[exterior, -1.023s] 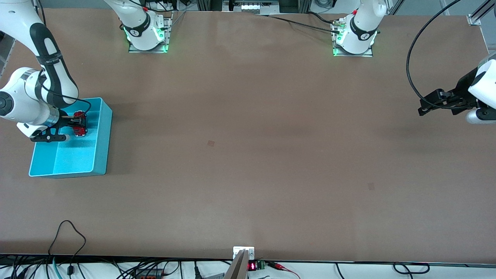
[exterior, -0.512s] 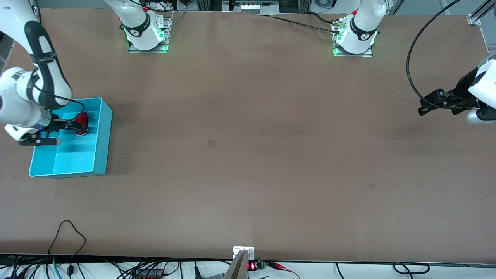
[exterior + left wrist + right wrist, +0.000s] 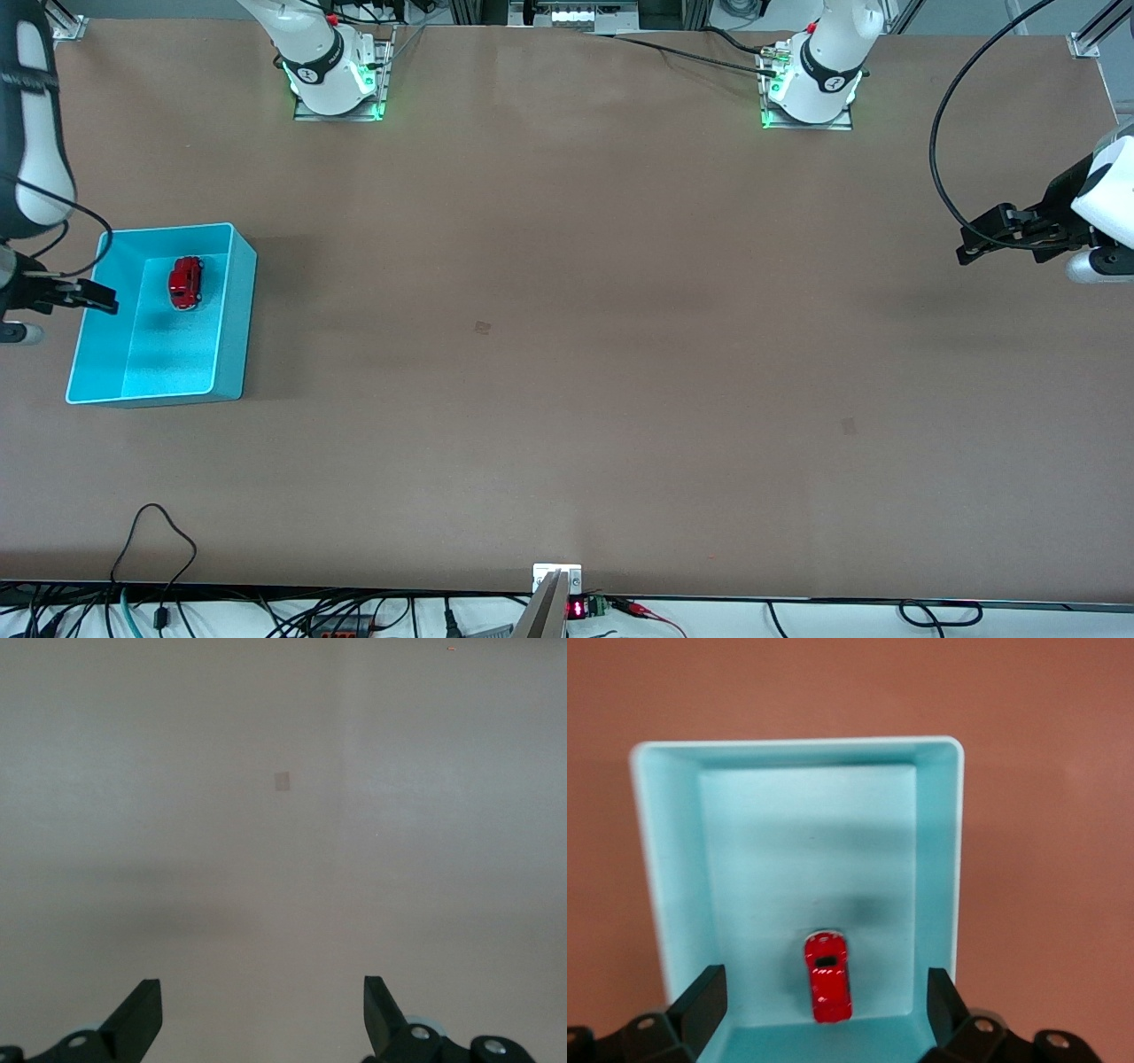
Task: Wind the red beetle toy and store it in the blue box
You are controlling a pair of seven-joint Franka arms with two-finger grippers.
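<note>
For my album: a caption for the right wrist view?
Red beetle toy resting inside the blue box, open right gripper above.

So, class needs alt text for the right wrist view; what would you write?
A red beetle toy lies on the floor of an open blue box on a brown table, close to one end wall. The right gripper, fingers apart and empty, hangs above it.

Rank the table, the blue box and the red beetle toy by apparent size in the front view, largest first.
1. table
2. blue box
3. red beetle toy, lying inside the box, far smaller than it.
</note>
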